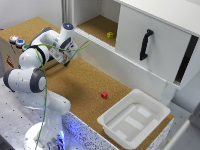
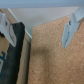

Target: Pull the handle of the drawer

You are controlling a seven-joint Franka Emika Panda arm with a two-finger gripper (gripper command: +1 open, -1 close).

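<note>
No writing that I can read shows anywhere; the small red marks [image 1: 10, 62] on the drawer's side are too blurred to make out. One white tub [image 1: 134, 118] sits nearest, at the front of the cork worktop [image 1: 85, 85] toward the exterior view's right, and I see nothing in it. Just behind it a small red cube [image 1: 104, 95] lies on the cork, apart from the tub. My claw [image 1: 66, 59] hangs over the worktop farther back; in the wrist view its two fingers [image 2: 71, 29] stand wide apart with cork and part of something black between them. Off to the exterior view's left is the drawer [image 1: 9, 52], a light wooden box with round buttons [image 1: 16, 41] on top, near my arm but untouched. Farthest back, the cabinet [image 1: 100, 20] holds a small yellow-green object [image 1: 110, 35], beside its white panel [image 1: 155, 45] with a black handle [image 1: 145, 44].
</note>
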